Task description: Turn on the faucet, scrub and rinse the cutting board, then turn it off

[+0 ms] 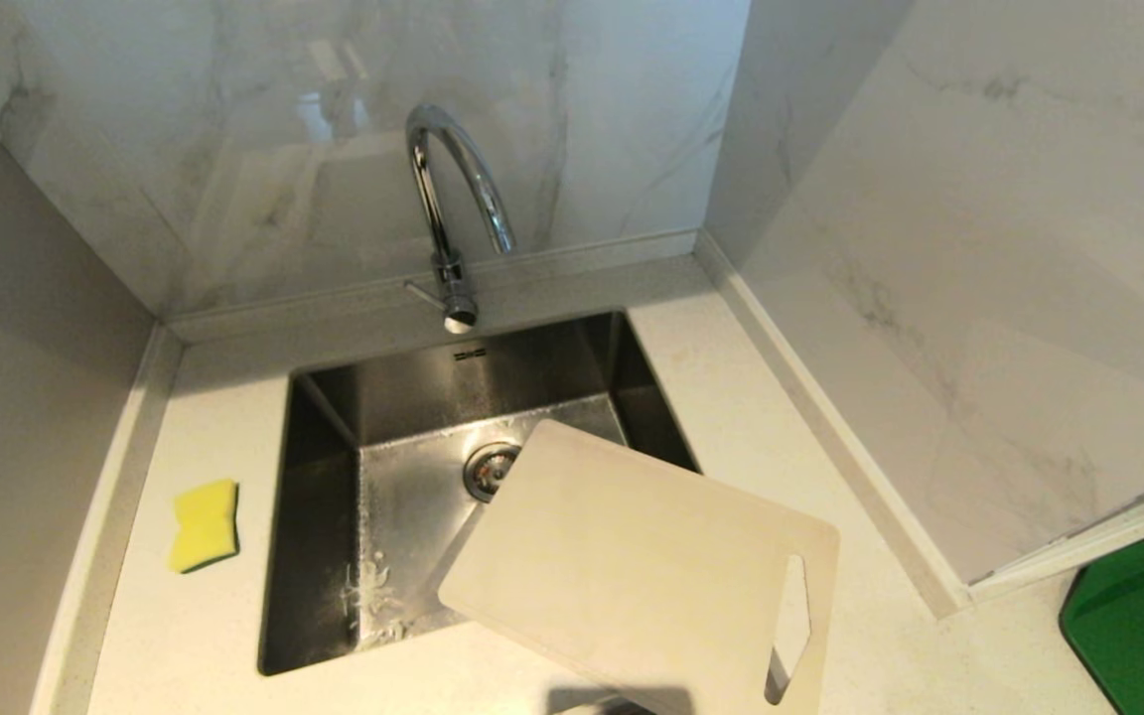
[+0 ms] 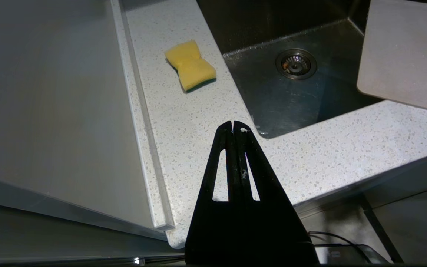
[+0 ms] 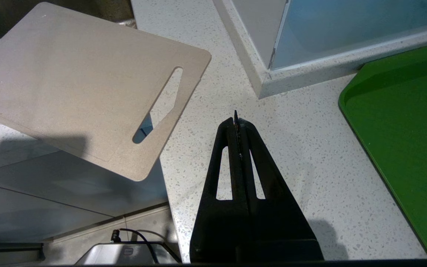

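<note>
Across the sink's (image 1: 334,516) near corner the cutting board (image 1: 632,556) lies ready for rinsing; my left claw (image 2: 232,128) and right claw (image 3: 235,120) hang pressed together, empty.

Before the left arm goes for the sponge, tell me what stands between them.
Nothing visible does. The left gripper hangs shut above the counter's near edge, and only bare speckled counter lies between it and the yellow sponge, which sits beside the sink, apart from the cutting board.
</note>
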Motion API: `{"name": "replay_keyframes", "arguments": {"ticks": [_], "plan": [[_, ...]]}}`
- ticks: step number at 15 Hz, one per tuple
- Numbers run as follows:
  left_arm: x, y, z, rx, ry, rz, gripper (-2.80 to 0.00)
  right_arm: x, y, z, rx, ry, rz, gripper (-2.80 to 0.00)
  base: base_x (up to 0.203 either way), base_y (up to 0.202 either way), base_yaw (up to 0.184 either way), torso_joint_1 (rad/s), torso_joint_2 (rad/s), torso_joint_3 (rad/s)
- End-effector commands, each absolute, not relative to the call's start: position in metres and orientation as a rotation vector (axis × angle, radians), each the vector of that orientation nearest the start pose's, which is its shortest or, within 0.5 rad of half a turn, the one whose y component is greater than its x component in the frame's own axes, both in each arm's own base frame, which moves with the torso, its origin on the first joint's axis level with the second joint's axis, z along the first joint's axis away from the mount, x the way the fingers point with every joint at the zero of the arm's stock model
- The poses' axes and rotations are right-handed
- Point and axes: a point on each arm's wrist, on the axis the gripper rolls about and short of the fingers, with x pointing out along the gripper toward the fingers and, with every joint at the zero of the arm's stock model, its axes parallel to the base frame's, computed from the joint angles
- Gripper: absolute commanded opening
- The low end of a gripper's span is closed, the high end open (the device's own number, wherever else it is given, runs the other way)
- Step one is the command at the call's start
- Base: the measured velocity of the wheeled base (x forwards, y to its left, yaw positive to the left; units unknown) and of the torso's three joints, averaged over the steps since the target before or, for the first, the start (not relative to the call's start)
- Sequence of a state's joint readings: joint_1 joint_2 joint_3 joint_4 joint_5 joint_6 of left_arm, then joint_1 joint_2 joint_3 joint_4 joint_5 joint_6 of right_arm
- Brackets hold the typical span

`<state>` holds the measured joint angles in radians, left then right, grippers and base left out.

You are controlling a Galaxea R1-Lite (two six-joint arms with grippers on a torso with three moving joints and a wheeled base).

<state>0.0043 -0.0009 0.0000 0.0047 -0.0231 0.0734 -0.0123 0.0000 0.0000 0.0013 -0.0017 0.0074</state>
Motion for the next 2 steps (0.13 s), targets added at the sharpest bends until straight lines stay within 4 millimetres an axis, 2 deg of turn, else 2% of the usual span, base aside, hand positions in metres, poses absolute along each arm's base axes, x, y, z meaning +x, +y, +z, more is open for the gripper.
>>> {"name": "replay_keyframes", "arguments": {"ticks": [1,2], "plan": [[-0.0226,-0.0006,0.0746,0.074,0.007,-0.019,-2.80,-0.0228,0.0003,0.0753,0.008,0.001,-0.015,-2.80,0.000,0.000,0.000,0.000,0.00,0.000],[-0.0226,-0.0006,0.0746,0.074,0.007,-0.019,-2.80,-0.0228,0.0002,0.0753,0.008,0.001,-0.014,-2.80,0.000,0.000,0.000,0.000,0.00,0.000]]}}
